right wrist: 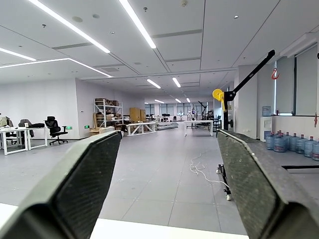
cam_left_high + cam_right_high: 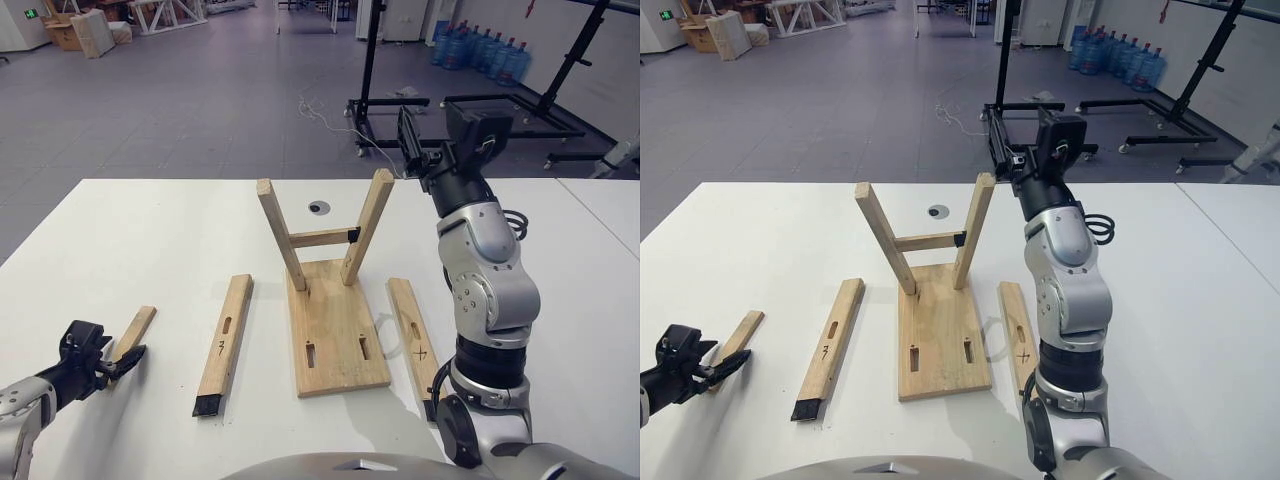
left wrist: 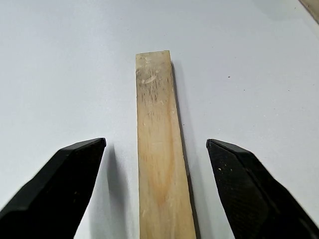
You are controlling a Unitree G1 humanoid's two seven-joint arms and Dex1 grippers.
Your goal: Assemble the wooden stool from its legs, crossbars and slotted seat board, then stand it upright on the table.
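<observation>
The loose crossbar (image 3: 158,149) lies flat on the white table (image 2: 150,240) at the near left. The left gripper (image 2: 125,358) is low over the table at its near end. Its fingers (image 3: 65,179) are spread wide, one on each side of the crossbar. Bare table shows between wood and each finger, so they straddle it without touching. The far end of the crossbar points away from the gripper, angled toward the table's middle. The board (image 2: 335,345) lies flat at the centre of the table, well apart from that gripper, with two empty slots near its near edge. Two legs stand in its far end and lean apart: the left leg (image 2: 282,233) and the right leg (image 2: 366,227). A fitted crossbar (image 2: 320,238) joins them partway up. A third leg (image 2: 225,343) lies flat just left of the board. A fourth leg (image 2: 413,335) lies flat just right of it, its near end hidden behind the right arm. The right gripper (image 1: 169,134) is raised over the far side of the table, near the top of the right leg and slightly beyond it. Its fingers are wide apart, hold nothing, and point out into the room.
</observation>
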